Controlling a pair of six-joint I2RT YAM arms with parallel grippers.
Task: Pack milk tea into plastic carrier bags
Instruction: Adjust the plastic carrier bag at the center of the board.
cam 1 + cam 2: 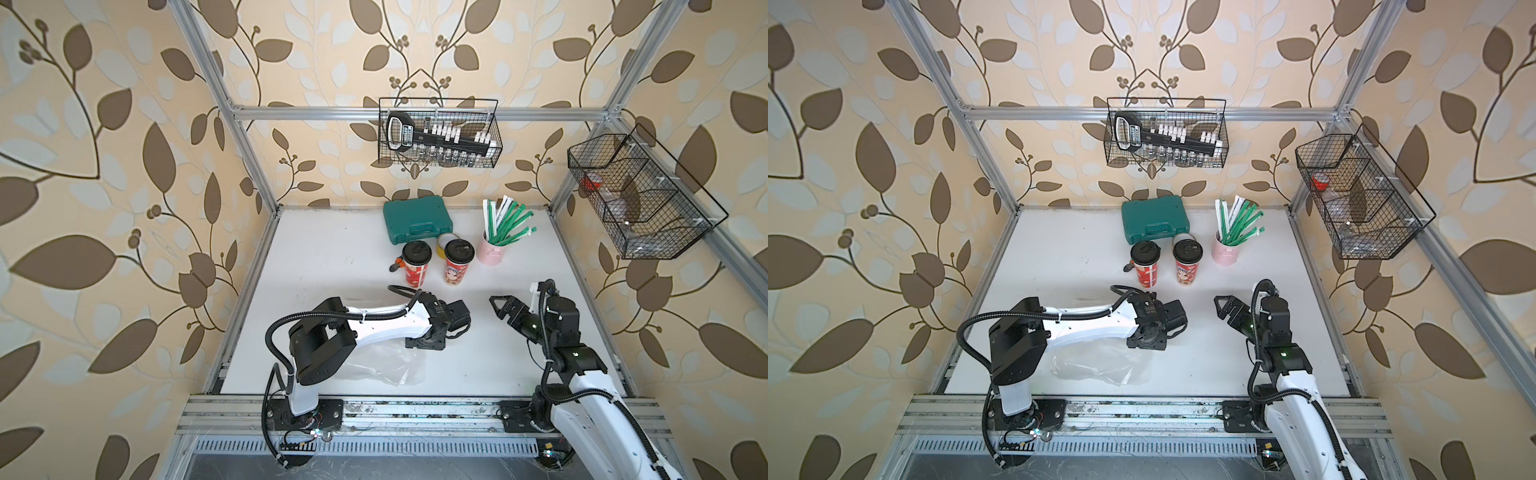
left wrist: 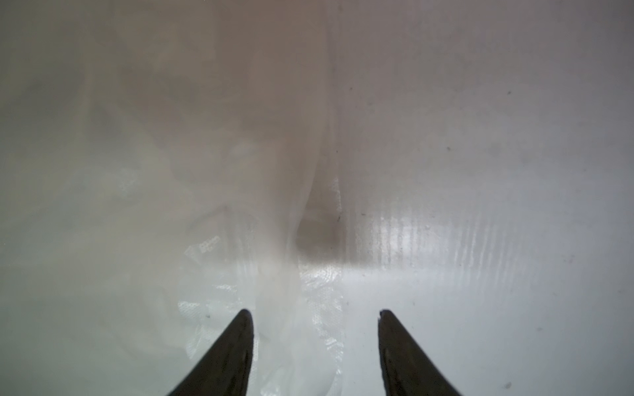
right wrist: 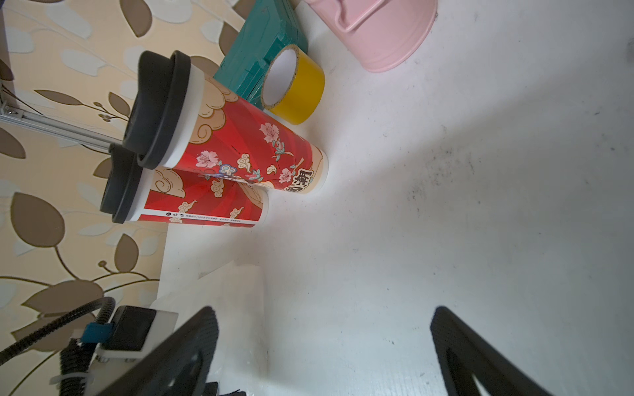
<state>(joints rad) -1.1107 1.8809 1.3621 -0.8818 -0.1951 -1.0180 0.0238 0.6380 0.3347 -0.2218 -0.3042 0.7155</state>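
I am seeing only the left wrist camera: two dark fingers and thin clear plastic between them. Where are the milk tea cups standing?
Observer: One cup and a second cup stand upright side by side on the table, outside the bag.
Operator: Is the right gripper holding anything?
Observer: No, the right gripper is open and empty.
Operator: And how does the bag lie?
Observer: It lies crumpled near the front edge, partly under the left arm.

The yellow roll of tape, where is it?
In both top views, the yellow tape roll sits centrally behind the gap between two red paper cups, before the green plastic case.
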